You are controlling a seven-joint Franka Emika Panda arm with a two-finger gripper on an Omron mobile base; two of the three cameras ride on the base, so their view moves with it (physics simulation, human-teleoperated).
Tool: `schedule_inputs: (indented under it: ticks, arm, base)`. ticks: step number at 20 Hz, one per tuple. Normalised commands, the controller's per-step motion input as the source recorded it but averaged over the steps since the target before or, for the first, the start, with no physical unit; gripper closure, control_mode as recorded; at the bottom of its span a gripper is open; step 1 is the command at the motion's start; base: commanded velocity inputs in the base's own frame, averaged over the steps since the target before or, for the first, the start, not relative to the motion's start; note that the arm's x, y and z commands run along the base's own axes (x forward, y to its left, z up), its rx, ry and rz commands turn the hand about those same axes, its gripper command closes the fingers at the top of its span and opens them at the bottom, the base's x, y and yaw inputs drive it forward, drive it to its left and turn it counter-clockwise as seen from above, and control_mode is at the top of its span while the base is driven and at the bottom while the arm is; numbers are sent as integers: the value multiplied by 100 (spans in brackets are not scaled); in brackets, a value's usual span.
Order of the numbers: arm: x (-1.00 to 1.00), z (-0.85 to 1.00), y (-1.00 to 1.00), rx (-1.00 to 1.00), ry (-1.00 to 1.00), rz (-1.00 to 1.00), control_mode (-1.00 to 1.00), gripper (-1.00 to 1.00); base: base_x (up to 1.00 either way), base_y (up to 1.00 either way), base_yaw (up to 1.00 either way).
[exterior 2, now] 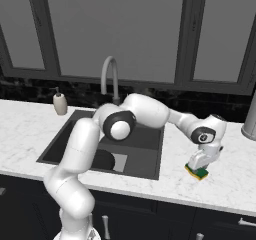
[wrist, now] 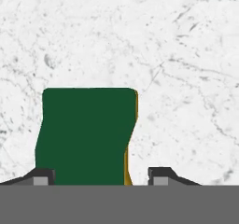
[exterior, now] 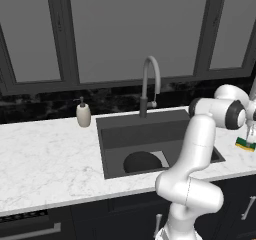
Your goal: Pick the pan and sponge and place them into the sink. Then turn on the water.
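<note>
Hand (exterior 2: 200, 170): lower right of the right base view, set down over the sponge; jaws stand either side of it, with a gap on one side in the hand view. Whether it grips yet cannot be told.
Sponge (wrist: 84, 136): green layer up, lying on the marble surface (exterior 2: 230, 184) just beside the sink's edge; judged not yet lifted.
Pan (exterior: 141, 162): dark round shape in the sink (exterior: 112, 151), lower centre of the left base view; judged as placed.
Faucet (exterior: 150, 84): upper centre, behind the basin; no stream seen, water judged not yet on.
Remaining: sponge to sink, then water.
View difference: hand view shows the finger (wrist: 43, 177) spacing around the sponge; base views show the pan and the soap bottle (exterior: 83, 113).
</note>
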Motion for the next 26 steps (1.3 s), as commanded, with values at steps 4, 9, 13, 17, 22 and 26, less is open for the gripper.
schedule_inputs:
  ticks: [4, 9, 13, 17, 22, 26]
  arm:
    - [-29, -91, 31, 0, -16, 0, -100, -100]
    - [-31, -98, 56, 0, -11, 0, -100, -100]
    - [-16, -100, 63, 0, 0, 0, -100, -100]
    - [-39, -99, 59, 0, 0, 0, -100, -100]
    - [-61, -84, 66, 0, 0, 0, -100, 100]
    - [-89, -78, 62, 0, 0, 0, -100, 100]
  base:
    - [0, 0, 0]
    - [0, 0, 0]
    - [0, 0, 0]
    - [0, 0, 0]
    - [0, 0, 0]
    - [0, 0, 0]
